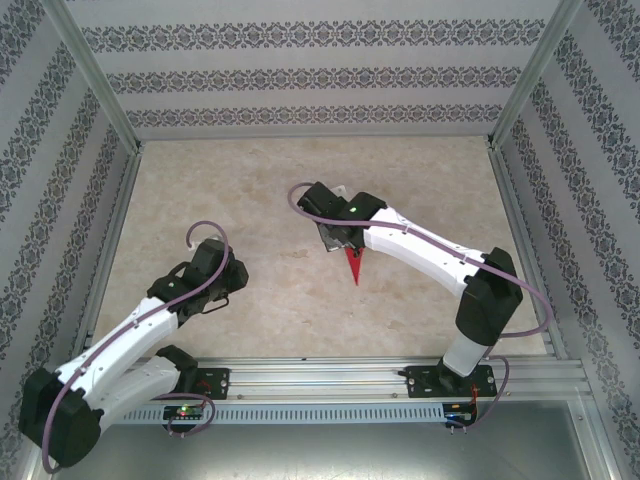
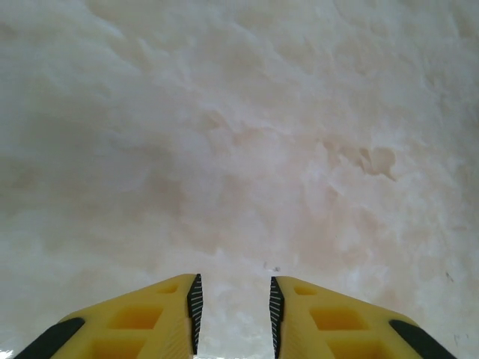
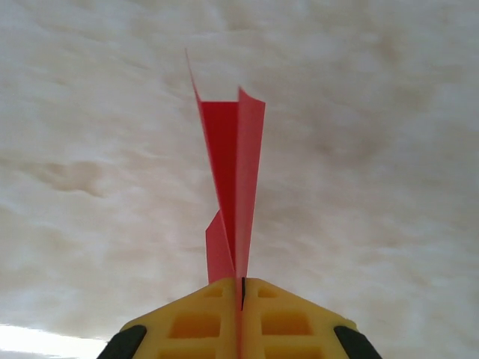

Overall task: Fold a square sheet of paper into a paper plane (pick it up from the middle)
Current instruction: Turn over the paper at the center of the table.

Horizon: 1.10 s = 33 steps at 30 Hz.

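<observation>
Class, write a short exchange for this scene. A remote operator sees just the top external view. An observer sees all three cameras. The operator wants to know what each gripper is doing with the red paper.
Operator: From above, the paper plane pokes out under the right gripper. Is it actually gripped?
Observer: Yes. In the right wrist view the jaws are shut on the plane's middle, and its folded body sticks straight out ahead of them.
Operator: Does the other arm have any paper?
Observer: No. In the left wrist view the left gripper is open, and the gap between its jaws shows the bare table.
</observation>
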Available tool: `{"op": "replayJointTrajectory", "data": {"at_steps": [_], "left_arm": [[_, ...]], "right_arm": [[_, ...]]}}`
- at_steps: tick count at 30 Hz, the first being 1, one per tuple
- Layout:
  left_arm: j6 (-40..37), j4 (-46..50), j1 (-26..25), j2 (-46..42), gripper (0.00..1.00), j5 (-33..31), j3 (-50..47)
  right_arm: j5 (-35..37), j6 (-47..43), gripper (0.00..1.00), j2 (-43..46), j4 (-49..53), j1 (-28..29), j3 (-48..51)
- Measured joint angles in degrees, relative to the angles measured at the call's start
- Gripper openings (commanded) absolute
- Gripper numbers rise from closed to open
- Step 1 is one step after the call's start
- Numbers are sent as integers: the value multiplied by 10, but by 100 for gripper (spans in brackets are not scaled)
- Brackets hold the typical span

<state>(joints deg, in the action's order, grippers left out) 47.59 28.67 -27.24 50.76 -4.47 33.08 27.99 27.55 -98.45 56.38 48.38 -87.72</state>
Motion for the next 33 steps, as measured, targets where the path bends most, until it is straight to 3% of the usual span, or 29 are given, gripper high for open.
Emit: {"op": "replayJointTrajectory", "data": {"at_steps": [6,16,18,20,22,27,29,33], "left_arm": [[36,23,0,-78,38,-59,-25],[57,57,0,-151,39,-99,-42],[57,61,0,-153,39,-100,-42],[57,68,0,-155,39,-102,-42],[57,74,0,-160,40,-106,-42],[57,83,0,-177,41,-111,-42],[57,83,0,-179,41,-111,-42],[58,82,1,-177,42,-108,-42]], "right_arm": [[89,7,10,-98,105,29,-47],[71,38,13,-356,172,106,-271],[46,42,24,-396,173,115,-311],[-1,42,48,-407,162,122,-319],[-54,36,63,-392,128,122,-301],[-228,35,76,-206,-68,100,-79],[-303,45,70,-103,-157,68,21],[-432,75,39,18,-316,-26,151]]}}
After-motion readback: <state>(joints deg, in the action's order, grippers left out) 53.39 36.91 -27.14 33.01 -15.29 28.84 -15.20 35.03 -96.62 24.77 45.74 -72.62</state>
